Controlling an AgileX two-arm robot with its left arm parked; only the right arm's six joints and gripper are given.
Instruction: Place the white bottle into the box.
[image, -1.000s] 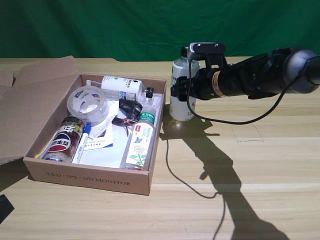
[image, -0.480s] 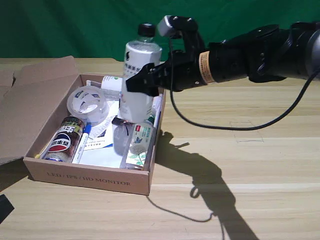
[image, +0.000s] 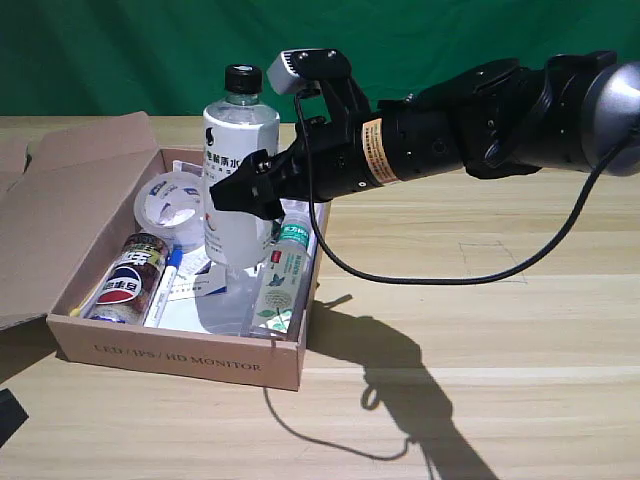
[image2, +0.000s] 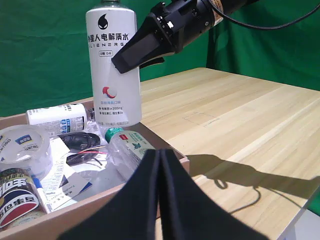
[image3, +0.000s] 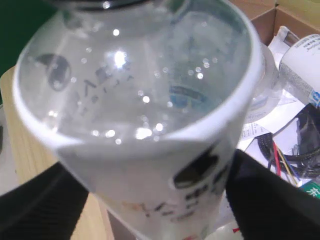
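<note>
Brown cardboard box, wide and shallow, holds a cola can, tape roll, green-capped clear bottle and papers beneath the black right gripper. Gripper clamps the tall white-labelled, black-capped bottle upright over the box interior, further inside than half a second ago.

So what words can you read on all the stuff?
"LIENERG" in Latin letters under a row of Chinese characters, and "200mg" lower down: on the white bottle held upright by the right gripper.
"LED / IPS / HD MONITOR": faint print on the front of the box.
The tape roll, lying white bottle and green-capped bottle carry print too small to read.
</note>
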